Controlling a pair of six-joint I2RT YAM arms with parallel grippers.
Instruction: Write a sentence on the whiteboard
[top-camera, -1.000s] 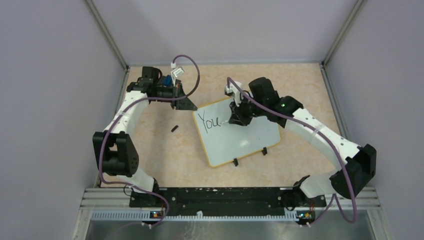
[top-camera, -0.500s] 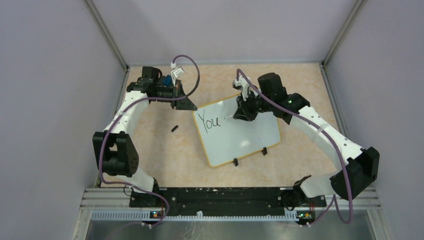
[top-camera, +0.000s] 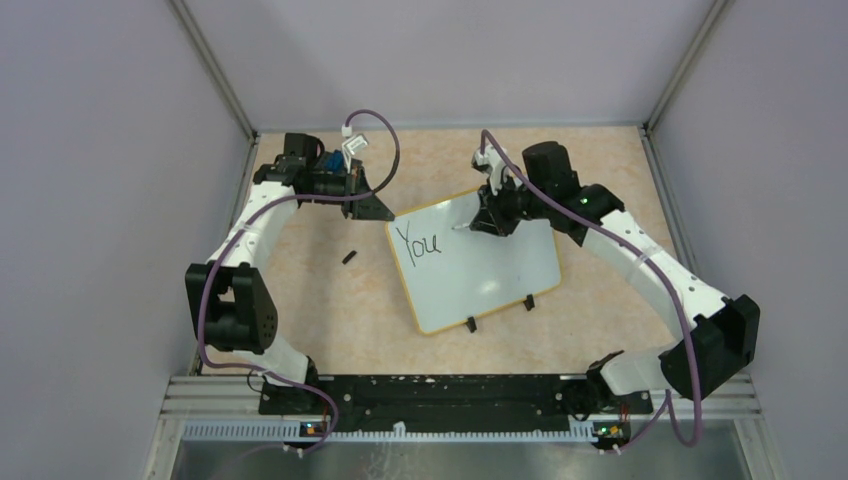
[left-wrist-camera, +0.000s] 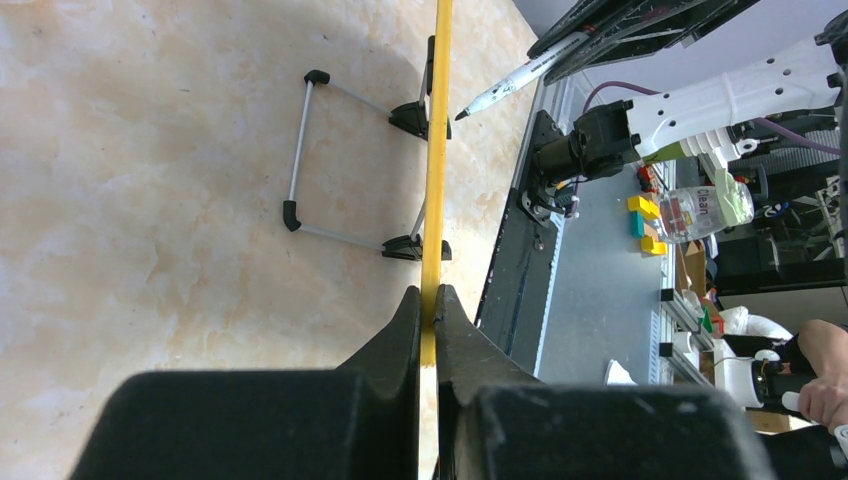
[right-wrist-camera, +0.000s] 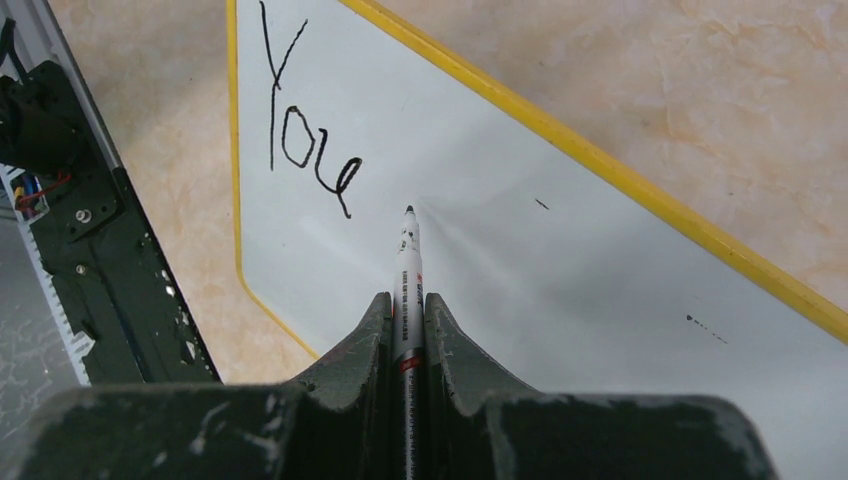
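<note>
On the beige table (top-camera: 330, 300) we see the whiteboard (top-camera: 490, 275), its sentence (top-camera: 420, 243) reading only "You"; our left tool (left-wrist-camera: 428, 300) clamps its rim, our right tool (right-wrist-camera: 408, 305) grips a marker (right-wrist-camera: 407, 255) beside that word.

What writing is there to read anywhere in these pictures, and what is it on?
"You": black handwriting on the whiteboard.
"Clean", as far as I can tell: label on a clear bottle past the table's edge.
Print on the marker barrel: too small to read.
</note>
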